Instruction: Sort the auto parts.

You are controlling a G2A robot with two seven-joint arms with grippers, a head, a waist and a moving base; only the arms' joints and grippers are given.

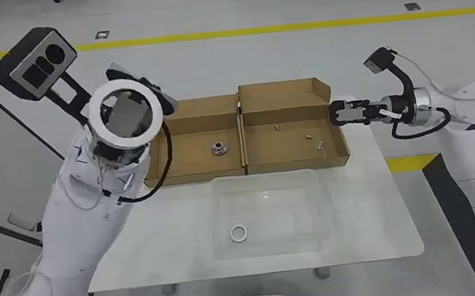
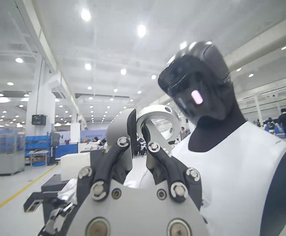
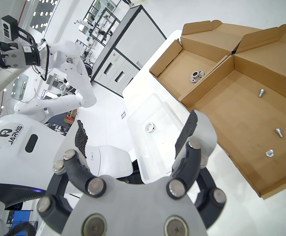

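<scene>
Left claw [image 2: 139, 128] is closed tight on a collar [image 2: 159, 120], a thick band of brushed silver metal with small round holes drilled through its wall; one black finger sits inside the bore and the other presses the outer face, and the part is held aloft, well above the surface [image 1: 382, 220] at its left side. Right claw [image 3: 135, 131] is spread wide and holds nothing, its ribbed black pads [image 3: 188, 129] facing each other across the gap; in the top view it hangs at the right-hand edge of the right box [image 1: 294, 125]. Two shallow boxes of plain brown corrugated card stand side by side and touching at the far part of the smooth white surface, flaps folded up; the left box [image 1: 195, 152] holds a hub [image 1: 219, 148], a round flanged piece of bright metal with a centre bore, lying near the shared wall. On the floor of the right box lie a bolt [image 3: 261, 92], a second bolt [image 3: 278, 131] and a nut [image 3: 269, 153], all small, silvery and well apart from one another; the nut is the nearest of them to the right claw. In front of the boxes sits a tray [image 1: 310, 184] of clear plastic, rectangular with rounded corners; in it rests a ring [image 1: 239, 232], pale metal, lying flat toward the tray's left part.
</scene>
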